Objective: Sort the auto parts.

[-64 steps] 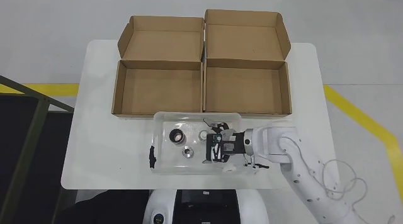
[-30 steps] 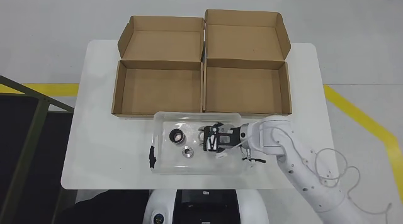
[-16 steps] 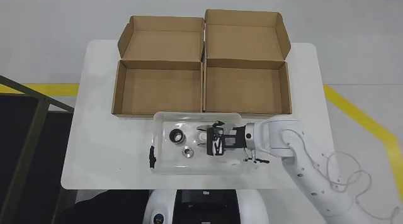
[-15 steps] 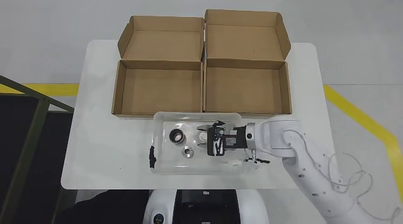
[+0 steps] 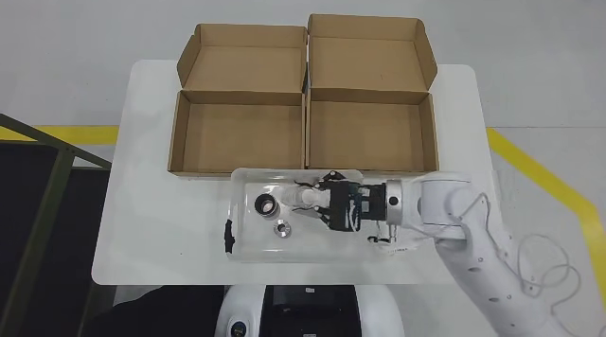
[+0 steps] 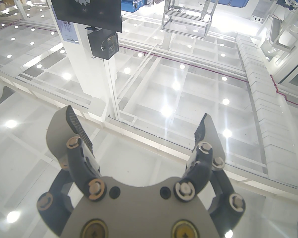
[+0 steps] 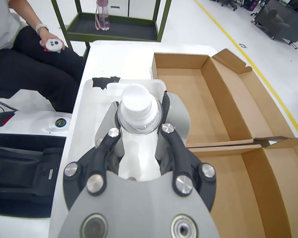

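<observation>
My right gripper (image 5: 322,206) hovers over the clear plastic tray (image 5: 248,250) at the table's near edge, shut on a white stepped cylindrical part (image 5: 305,200) with a clear collar. In the right wrist view that white part (image 7: 136,105) sits clamped between the fingers (image 7: 174,111) of the right gripper (image 7: 139,115), above the tray (image 7: 89,110). Two round metal parts (image 5: 266,206) (image 5: 283,229) lie in the tray's left half. My left gripper (image 6: 136,122) points up at the ceiling, open, with nothing in it.
Two open cardboard boxes (image 5: 237,136) (image 5: 371,135) stand side by side behind the tray, lids folded back; they are also the brown boxes (image 7: 188,95) (image 7: 263,187) beside the gripper. A black scrap (image 5: 227,235) sticks to the tray's left rim. A seated person holds a controller (image 7: 52,45).
The right gripper has turned and come up from the tray floor with the white part in it; the part now sticks out leftward. The arm's elbow has swung right.
</observation>
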